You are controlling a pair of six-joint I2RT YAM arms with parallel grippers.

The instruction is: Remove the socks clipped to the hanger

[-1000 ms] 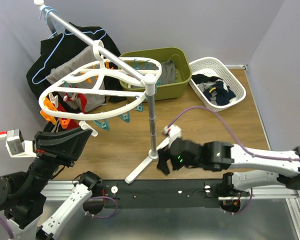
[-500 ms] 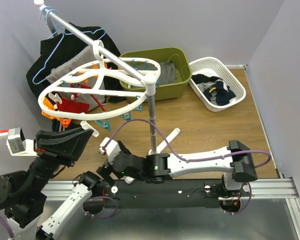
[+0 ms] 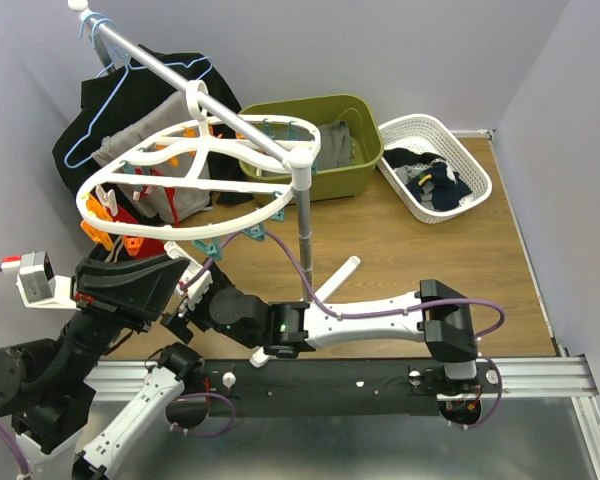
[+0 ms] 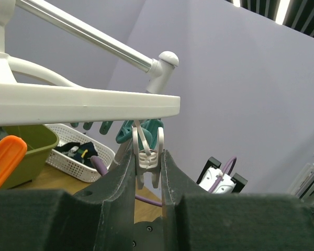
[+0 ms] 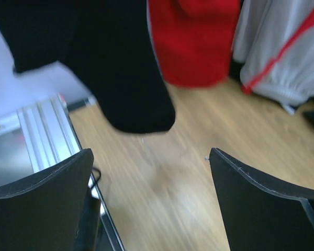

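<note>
- The right gripper (image 3: 183, 303) was one second ago in the middle of the table, near the foot of the stand (image 3: 302, 240). Now it has crossed to the left and sits low under the front left part of the hanger (image 3: 160, 232).
- The right arm now lies stretched across the table in front of the stand.
- In its wrist view the right gripper (image 5: 152, 193) has its fingers spread wide and holds nothing. A black sock (image 5: 120, 73) hangs just above and ahead of them, and a red sock (image 5: 193, 42) hangs beside it. This view is a little blurred.
- The left arm has hardly changed its place. The left gripper (image 4: 148, 162) is raised to the rim of the hanger (image 4: 83, 102), and a white peg (image 4: 147, 149) hangs in the narrow gap between its fingers. I cannot tell if the fingers really press this peg or only stand close around it.
- The socks are not yet removed: the red sock (image 3: 145, 212) and the dark one beside it hang from the left side of the hanger.
- I judge that the right gripper came here to take a hanging sock from below, probably the black one, while the left one attends to a peg. No sock is grasped yet.
- Some dark socks lie in the white basket (image 3: 420, 122) at the far right.
</note>
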